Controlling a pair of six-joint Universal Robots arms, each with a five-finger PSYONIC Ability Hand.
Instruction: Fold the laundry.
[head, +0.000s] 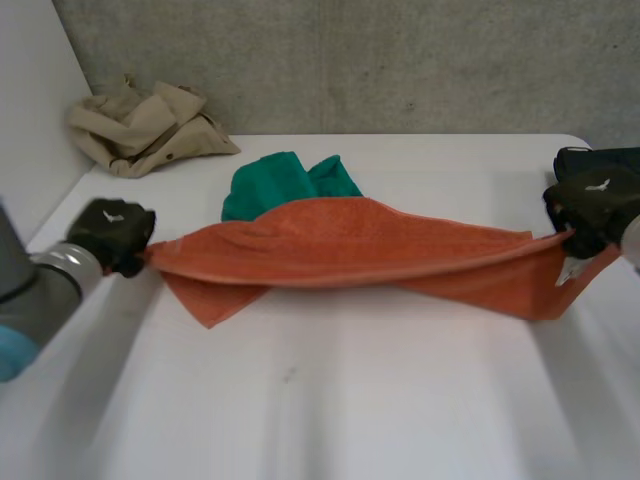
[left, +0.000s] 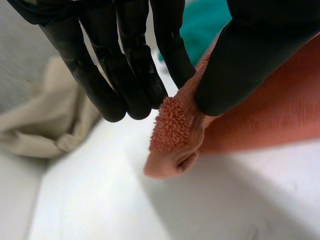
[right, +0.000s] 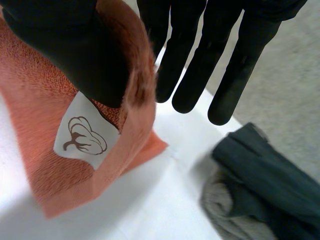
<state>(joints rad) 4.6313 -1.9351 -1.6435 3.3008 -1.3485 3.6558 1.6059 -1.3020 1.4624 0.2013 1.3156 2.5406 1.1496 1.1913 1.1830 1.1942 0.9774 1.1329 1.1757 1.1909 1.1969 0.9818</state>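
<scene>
Both hands hold the orange towel (head: 340, 250) stretched between them low over the white worktop (head: 330, 410). My left hand (head: 112, 232) pinches one end corner between the thumb and straight fingers (left: 125, 75). My right hand (head: 592, 205) clamps the other end, by the white label (right: 82, 135), under its thumb, with the remaining fingers (right: 202, 65) straight. The towel's long axis runs side to side across the worktop, from left hand to right hand, and its loose lower edge droops and seems to rest on the surface near the left end. I judge this to be the spreading step ahead of a fold. Next I need to lower both hands together with the cloth taut and lay it flat, clear of the green cloth (head: 285, 180) just behind it. A beige garment (head: 145, 125) lies well away at the far left corner.
</scene>
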